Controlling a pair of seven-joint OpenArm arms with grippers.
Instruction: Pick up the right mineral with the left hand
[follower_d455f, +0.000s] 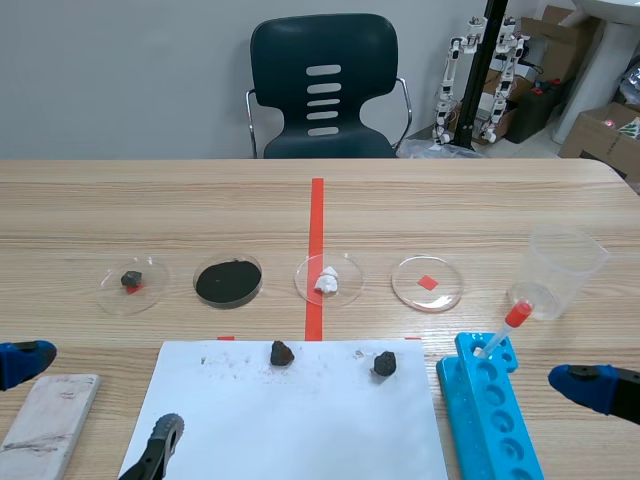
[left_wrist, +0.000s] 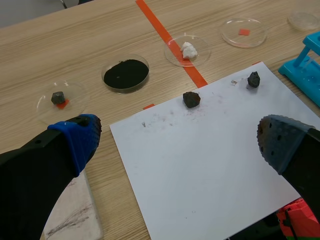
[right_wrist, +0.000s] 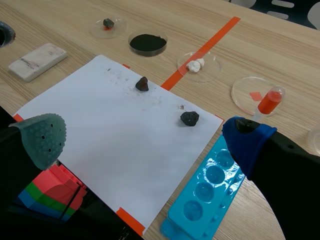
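Partly cropped left claw (left_wrist: 178, 141), spread wide, right mineral (left_wrist: 254, 79) unhidden

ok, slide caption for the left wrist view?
Open left hand above white paper; left mineral and right mineral ahead.

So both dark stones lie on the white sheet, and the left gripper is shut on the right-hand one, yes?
Not quite. The left gripper is open and holds nothing, as the left wrist view shows. The right-hand stone lies untouched on the white sheet ahead of it, as does the other stone.
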